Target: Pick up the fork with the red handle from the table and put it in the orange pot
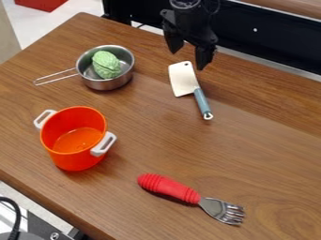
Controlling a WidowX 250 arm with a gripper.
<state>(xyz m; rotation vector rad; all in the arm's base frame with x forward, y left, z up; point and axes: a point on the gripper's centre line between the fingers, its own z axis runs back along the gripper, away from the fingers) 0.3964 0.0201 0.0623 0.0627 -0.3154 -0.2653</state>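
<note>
- Gripper (188,52) hangs released, fingers apart, by the cleaver (186,83), far side.
- Green ribbed toy (106,64) sits in metal pan (111,85), far left.
- Orange pot (76,159), left; red-handled fork (188,194), near.

No readable text, labels or numbers; far objects perhaps too small to tell.

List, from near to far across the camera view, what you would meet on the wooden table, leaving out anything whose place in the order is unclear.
Red-handled fork → orange pot with white handles → metal pan holding a wrinkled green item.
</note>
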